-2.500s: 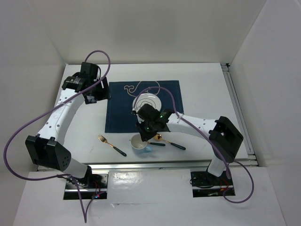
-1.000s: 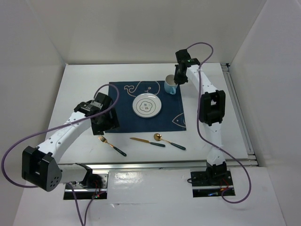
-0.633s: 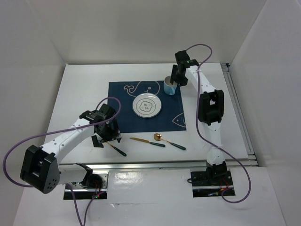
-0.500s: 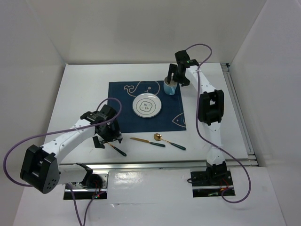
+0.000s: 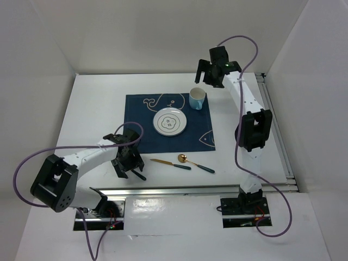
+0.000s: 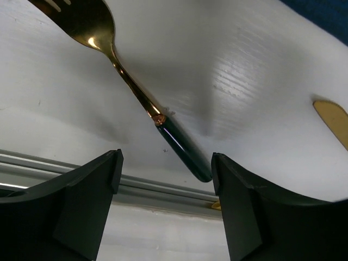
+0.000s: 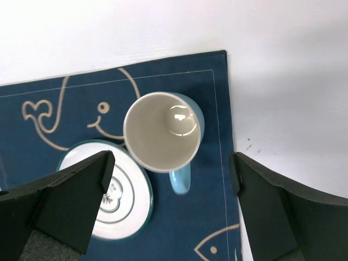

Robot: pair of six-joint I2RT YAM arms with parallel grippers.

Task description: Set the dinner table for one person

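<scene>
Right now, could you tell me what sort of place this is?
Likely a robot lab bench staged as a dinner table: blank white walls around it, left arm and right arm bolted at its near edge.

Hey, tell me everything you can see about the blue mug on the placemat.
The mug is light blue outside and pale cream inside, glossy like ceramic, with one handle. It stands upright and empty on the far right corner of the navy placemat, beside the plate; whether they touch is unclear. The right gripper hangs open above it, touching nothing.
</scene>
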